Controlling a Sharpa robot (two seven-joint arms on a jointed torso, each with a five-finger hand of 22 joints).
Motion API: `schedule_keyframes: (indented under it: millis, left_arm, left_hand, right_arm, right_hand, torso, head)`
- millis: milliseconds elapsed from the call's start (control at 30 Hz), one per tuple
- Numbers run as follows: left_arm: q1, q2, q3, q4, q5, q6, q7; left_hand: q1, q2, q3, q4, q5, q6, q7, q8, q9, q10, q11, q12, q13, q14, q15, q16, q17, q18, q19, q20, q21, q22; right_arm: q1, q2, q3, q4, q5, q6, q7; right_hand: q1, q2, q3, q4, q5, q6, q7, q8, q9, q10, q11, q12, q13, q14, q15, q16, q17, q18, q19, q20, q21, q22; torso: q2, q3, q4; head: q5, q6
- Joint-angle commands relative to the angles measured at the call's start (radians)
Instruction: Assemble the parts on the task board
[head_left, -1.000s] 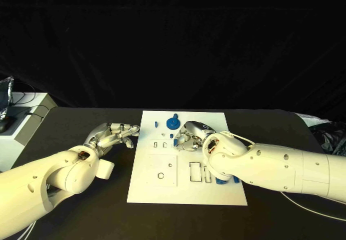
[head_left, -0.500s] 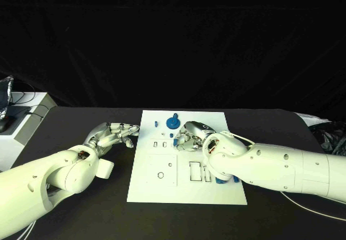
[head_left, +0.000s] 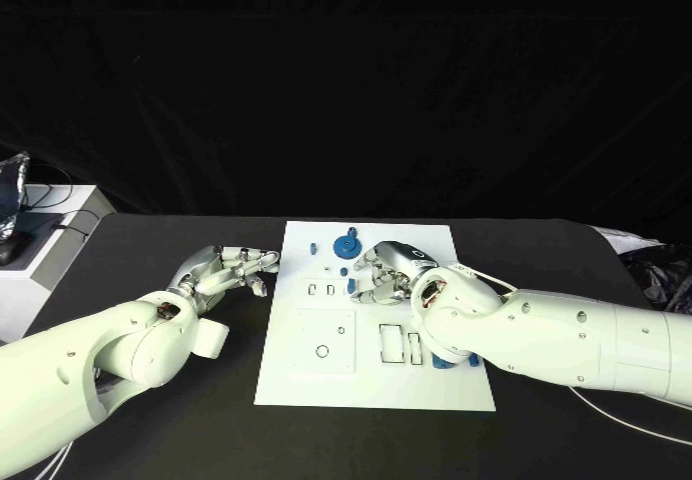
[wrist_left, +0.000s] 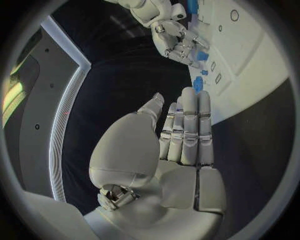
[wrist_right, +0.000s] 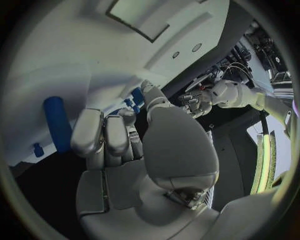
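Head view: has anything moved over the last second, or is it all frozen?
Barely anything. The right hand edged slightly to the picture's right over the white task board. The left hand, beside the board, and the round blue gear-like part stayed put.

Left hand (wrist_left: 178, 150): fingers straight and side by side, holding nothing, above the black surface (wrist_left: 125, 85).
Task board (wrist_left: 250, 70): white, beyond the fingertips.
Right hand (wrist_left: 178, 42): over the board, fingers curled, seemingly touching a blue part (wrist_left: 201, 56).
Other blue parts: one (wrist_left: 199, 84) near the board's edge.
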Motion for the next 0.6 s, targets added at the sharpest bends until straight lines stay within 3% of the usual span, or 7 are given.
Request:
schedule_keyframes:
  millis: [33,267,400,433,533,567,600]
  left_arm:
    - [-0.001,0.002,0.001,0.001,0.003,0.015,0.004]
    - [-0.001,0.005,0.001,-0.003,-0.023,0.016,-0.027]
    - [-0.001,0.009,0.001,-0.004,-0.06,0.015,-0.073]
    - [0.0,0.01,0.001,-0.005,-0.076,0.018,-0.092]
    - [0.008,0.019,0.002,-0.014,-0.136,0.037,-0.156]
    - [0.01,0.02,0.002,-0.015,-0.146,0.041,-0.166]
    - [0.016,0.026,0.002,-0.021,-0.171,0.051,-0.193]
  left_hand:
    - [0.007,-0.005,-0.006,0.0,0.0,-0.01,-0.001,-0.003,-0.001,-0.008,0.0,0.001,0.0,0.0,0.002,0.0,-0.002,0.012,-0.004,-0.001,0.001,-0.002]
    - [-0.003,-0.013,-0.022,0.0,0.0,-0.034,0.005,-0.003,-0.001,0.005,-0.001,0.01,0.004,0.0,0.002,0.001,-0.001,0.013,-0.004,0.0,0.001,-0.003]
    - [-0.046,-0.012,-0.055,0.016,0.002,-0.023,0.001,0.01,0.002,0.054,-0.016,0.06,0.024,0.006,-0.008,0.009,0.005,0.009,0.003,-0.006,0.001,-0.002]
    - [-0.062,-0.005,-0.071,0.016,0.004,-0.021,-0.006,0.02,0.003,0.058,-0.027,0.11,0.056,0.008,-0.015,0.022,0.015,0.004,0.008,-0.013,0.004,0.0]
    - [-0.118,0.01,-0.109,0.031,0.0,-0.03,-0.015,0.062,0.007,0.004,-0.039,0.313,0.207,0.009,-0.023,0.071,0.054,-0.008,0.017,-0.03,0.019,0.013]
    - [-0.122,0.003,-0.114,0.029,-0.006,-0.038,-0.02,0.079,0.01,-0.04,-0.046,0.39,0.27,0.004,-0.03,0.096,0.075,-0.009,0.018,-0.035,0.031,0.023]
    - [-0.154,0.009,-0.123,0.05,-0.001,-0.032,-0.022,0.1,0.015,-0.058,-0.045,0.455,0.319,0.003,-0.029,0.116,0.09,-0.01,0.018,-0.038,0.04,0.03]
  right_arm:
    - [-0.001,-0.012,0.001,0.015,0.018,-0.066,0.05]
    - [0.002,-0.066,0.012,0.064,0.139,-0.157,0.166]
    - [0.017,-0.1,0.022,0.079,0.281,-0.199,0.294]
    - [0.024,-0.109,0.024,0.079,0.323,-0.207,0.333]
    - [0.047,-0.13,0.028,0.069,0.456,-0.227,0.433]
    - [0.051,-0.133,0.028,0.067,0.475,-0.229,0.445]
    - [0.06,-0.14,0.029,0.06,0.52,-0.231,0.47]
  right_hand:
    - [0.003,-0.012,-0.004,0.014,0.001,-0.021,0.018,-0.003,-0.001,-0.007,0.0,0.007,-0.009,0.0,0.007,0.0,0.001,0.012,0.05,0.009,-0.003,0.141]
    - [-0.005,-0.008,-0.011,0.017,0.006,0.024,0.012,-0.001,0.002,-0.006,-0.004,0.017,-0.015,0.002,0.004,0.002,0.003,0.011,0.052,0.007,0.0,0.142]
    - [-0.029,0.029,-0.019,-0.016,0.016,0.063,-0.001,0.005,0.004,-0.011,-0.012,0.015,-0.022,-0.001,-0.002,-0.01,-0.009,0.011,0.048,0.002,-0.016,0.138]
    - [-0.042,0.048,-0.027,-0.039,0.02,0.066,-0.002,0.004,0.003,-0.014,-0.013,0.013,-0.025,0.001,-0.003,-0.013,-0.013,0.01,0.048,0.0,-0.022,0.137]
    - [-0.056,0.069,-0.033,-0.066,0.027,0.062,-0.001,0.01,0.004,-0.025,-0.013,0.001,-0.037,-0.003,-0.003,-0.026,-0.023,0.011,0.044,-0.002,-0.043,0.132]
    - [-0.055,0.073,-0.033,-0.069,0.031,0.056,0.0,0.01,0.004,-0.029,-0.012,-0.004,-0.04,-0.004,-0.003,-0.031,-0.027,0.012,0.042,-0.002,-0.051,0.131]
    - [-0.061,0.08,-0.035,-0.07,0.038,0.056,0.0,0.014,0.005,-0.03,-0.012,-0.005,-0.042,-0.003,-0.004,-0.032,-0.028,0.012,0.043,-0.002,-0.052,0.131]
  torso:
    - [0.0,0.0002,-0.0003]
    - [-0.001,0.0021,-0.002]
    - [-0.003,0.0029,-0.003]
    - [-0.005,0.0029,-0.0042]
    - [-0.01,0.0059,-0.0057]
    - [-0.011,0.0071,-0.0064]
    - [-0.012,0.0079,-0.0072]
  head:
    - [0.002,0.0]
    - [0.007,0.004]
    - [0.009,0.008]
    - [0.01,0.01]
    - [0.012,0.013]
    - [0.013,0.013]
    - [0.015,0.013]
